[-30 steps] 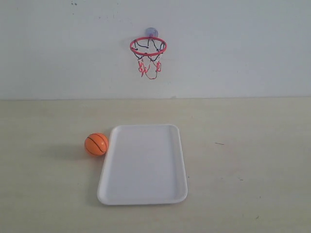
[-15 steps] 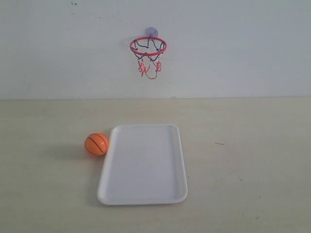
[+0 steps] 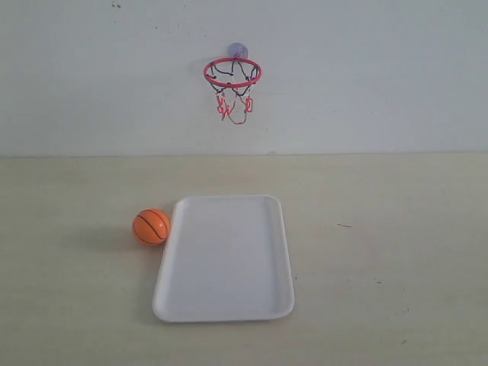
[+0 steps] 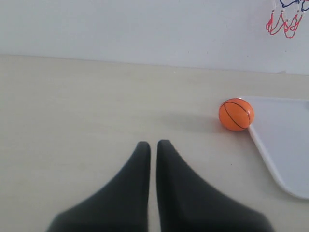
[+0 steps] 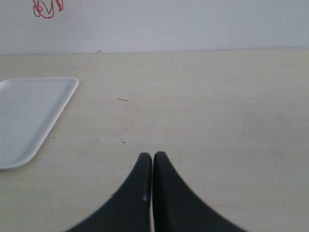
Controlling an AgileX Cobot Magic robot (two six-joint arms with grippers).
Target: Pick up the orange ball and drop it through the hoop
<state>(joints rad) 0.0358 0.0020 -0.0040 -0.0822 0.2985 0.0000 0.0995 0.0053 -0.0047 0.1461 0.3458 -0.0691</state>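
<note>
The orange ball (image 3: 151, 226) rests on the table, touching the left edge of the white tray (image 3: 225, 305); the left wrist view also shows the ball (image 4: 235, 114) ahead and off to one side. High on the back wall hangs the hoop (image 3: 232, 73), a red ring with a black-and-red net, straight above the tray's far end; part of its net (image 4: 285, 21) shows in the left wrist view and a red scrap of net (image 5: 46, 8) in the right. My left gripper (image 4: 153, 144) is shut and holds nothing. My right gripper (image 5: 152, 155) is shut too, over bare table. Neither arm appears in the exterior view.
The white tray (image 5: 24, 116) lies flat in the middle of the pale wooden table (image 3: 396, 259), which ends at a plain white wall (image 3: 381, 76).
</note>
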